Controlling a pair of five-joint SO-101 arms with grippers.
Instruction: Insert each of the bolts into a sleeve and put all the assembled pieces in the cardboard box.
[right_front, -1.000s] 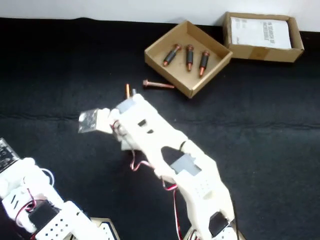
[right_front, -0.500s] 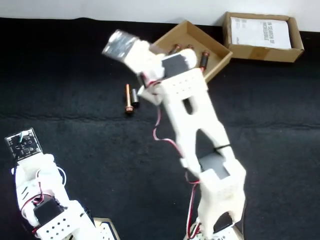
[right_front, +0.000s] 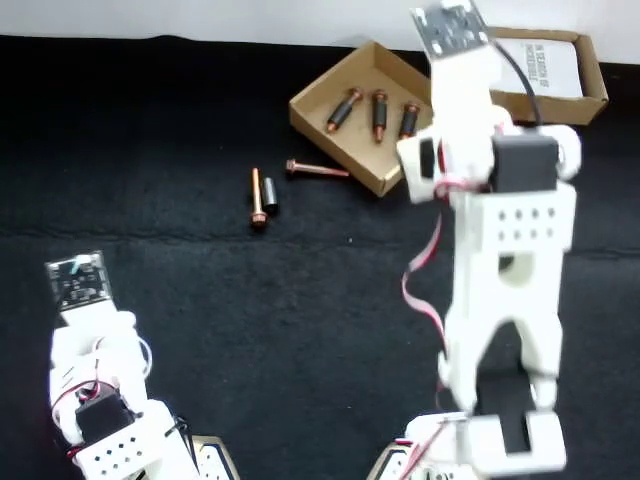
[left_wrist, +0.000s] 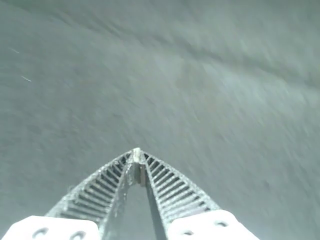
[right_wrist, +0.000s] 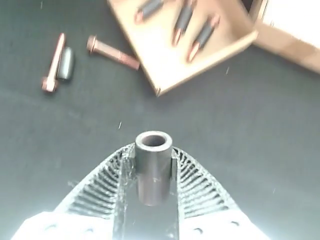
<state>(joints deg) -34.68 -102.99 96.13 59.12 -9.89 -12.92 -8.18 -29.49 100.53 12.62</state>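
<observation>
Sleeve (right_wrist: 153, 167) sits lengthwise in the right gripper (right_wrist: 153, 150), its open end at the tips and the jaws narrowed onto its sides. Dark table (right_wrist: 225, 125) lies past the tips. Farther ahead is the box (right_wrist: 160, 55), near corner towards the gripper, with three assembled pieces (right_wrist: 182, 20) side by side inside. A bare bolt (right_wrist: 112, 52) lies just off the box's wall. Farther out on that side, a second bolt (right_wrist: 52, 62) lies alongside a loose sleeve (right_wrist: 65, 63). A paper-filled box (right_wrist: 295, 25) stands behind the first. The left gripper (left_wrist: 136, 152) is pinched together on nothing, over the table.
</observation>
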